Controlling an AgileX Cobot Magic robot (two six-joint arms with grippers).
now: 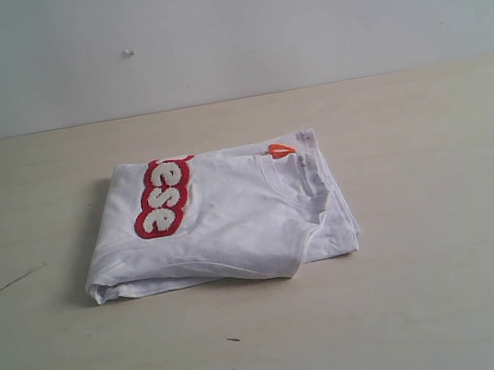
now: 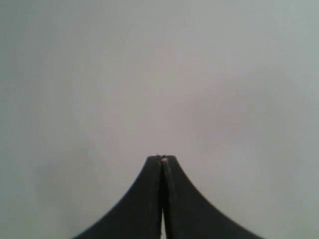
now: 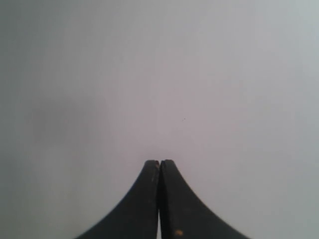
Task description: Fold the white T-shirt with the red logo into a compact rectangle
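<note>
Pale wood of the table runs under a plain grey-white wall, and we see the white T-shirt lying near the middle of that table as a thick, roughly rectangular bundle. Its layers are stacked on one another, with a rounded fold along the near edge, which is why it sits so compact. The red logo shows only in part, on the top layer toward the left, its letters turned sideways; we take the rest to be tucked under the folds. The collar and orange neck tag lie at the right end.

Neither arm appears over the table. We find the left claw pinched fully together with nothing between its tips, and the right claw the same, each facing only blank wall. We judge the folding essentially finished, with the arms clear so the bundle lies undisturbed. The right-hand edges look slightly uneven.
</note>
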